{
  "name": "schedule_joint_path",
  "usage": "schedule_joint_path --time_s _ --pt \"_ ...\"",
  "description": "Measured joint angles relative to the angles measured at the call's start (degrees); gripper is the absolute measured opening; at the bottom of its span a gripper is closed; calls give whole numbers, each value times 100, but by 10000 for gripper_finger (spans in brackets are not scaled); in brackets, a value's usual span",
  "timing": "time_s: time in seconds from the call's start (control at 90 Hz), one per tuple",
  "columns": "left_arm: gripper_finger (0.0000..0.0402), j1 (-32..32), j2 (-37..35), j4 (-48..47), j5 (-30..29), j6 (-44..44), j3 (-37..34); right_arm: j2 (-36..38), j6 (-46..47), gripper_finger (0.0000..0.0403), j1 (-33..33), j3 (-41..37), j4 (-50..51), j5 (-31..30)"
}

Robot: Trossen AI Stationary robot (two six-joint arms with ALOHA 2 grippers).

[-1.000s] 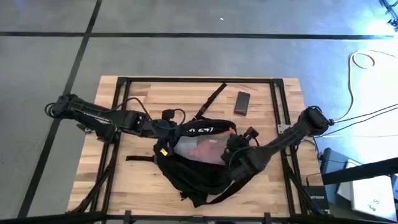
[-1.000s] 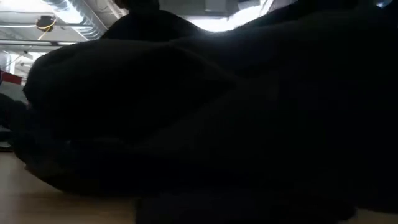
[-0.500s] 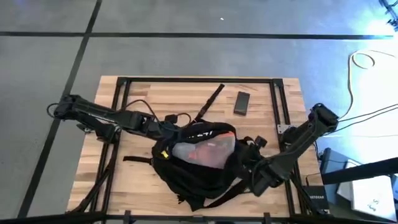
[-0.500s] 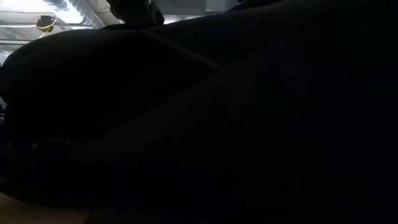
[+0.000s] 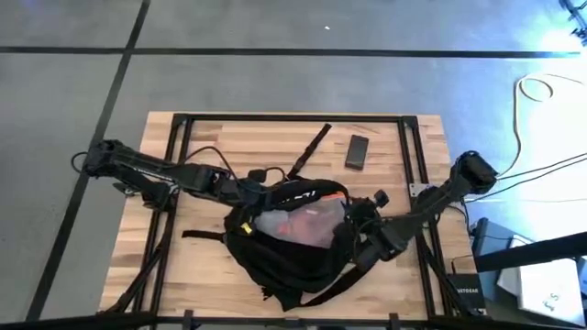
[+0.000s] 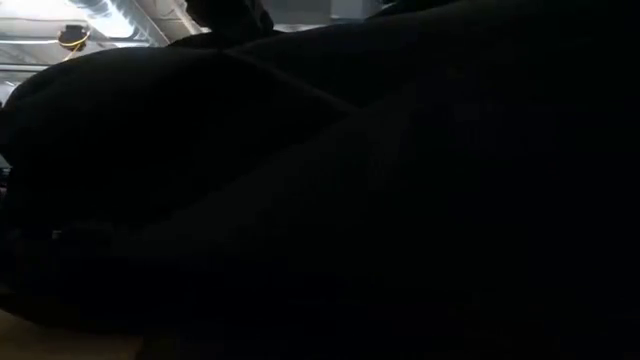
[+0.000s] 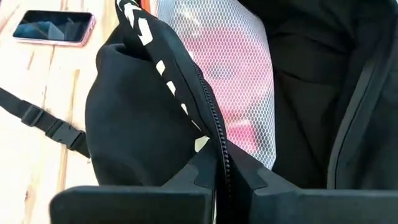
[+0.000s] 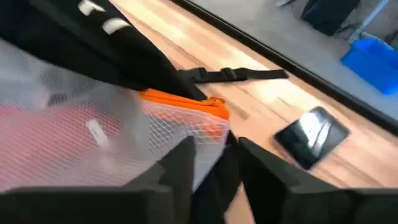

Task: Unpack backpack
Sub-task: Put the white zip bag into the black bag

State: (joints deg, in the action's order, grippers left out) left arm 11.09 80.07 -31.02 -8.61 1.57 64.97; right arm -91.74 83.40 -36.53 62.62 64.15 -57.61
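Observation:
The black backpack [image 5: 284, 243] lies on its side in the middle of the table, its opening facing up. It fills the low view [image 6: 350, 200]. In the opening rests a translucent mesh pouch [image 5: 301, 220] with orange trim [image 8: 186, 102]. My left gripper [image 5: 249, 194] is shut on the opening's far left edge. My right gripper [image 5: 356, 227] stands open at the right side of the opening. Its fingers [image 8: 180, 165] are on either side of the pouch's corner [image 8: 208, 152]; whether they touch it I cannot tell. My left gripper pinches the backpack's zippered opening edge [image 7: 217, 158], beside the white lettering, between its two fingers. It comes nearly level from the table's left. The edge is held up off the pouch, and the rest of the backpack lies on the table.
A phone [image 5: 357, 151] lies flat at the far right of the table, and a loose black strap [image 5: 310, 147] stretches to the far edge beside it. Black frame rails [image 5: 408, 165] run along the table's sides. Bare wood shows at the near left [image 5: 174, 275].
My right gripper drew back from the backpack toward the table's near right corner, then came forward again to the opening's right side. My left gripper slid a little to the right with the held edge. The backpack's bulk shifted toward the near edge.

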Motion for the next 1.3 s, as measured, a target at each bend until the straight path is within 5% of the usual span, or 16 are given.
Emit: schedule_joint_path --time_s 0.278,0.622,0.822,0.933,1.1,1.3 --pt "1 0 0 308 -57 -2 0 -10 -1010 7 -9 -260 -1293 -26" --pt "1 0 0 1606 -253 201 0 -13 -3298 2 139 -342 -3558 575" --pt "1 34 -2 1400 -245 144 2 332 -2160 3 -26 -339 -2252 -741" --pt "1 71 -2 1248 -231 152 2 551 -757 5 -227 -337 -974 -879" --pt "1 94 -4 1272 -231 233 2 533 -127 55 -198 -484 -502 -184" --pt "1 95 -24 1180 -229 238 7 533 -600 191 -357 -680 -606 1103"
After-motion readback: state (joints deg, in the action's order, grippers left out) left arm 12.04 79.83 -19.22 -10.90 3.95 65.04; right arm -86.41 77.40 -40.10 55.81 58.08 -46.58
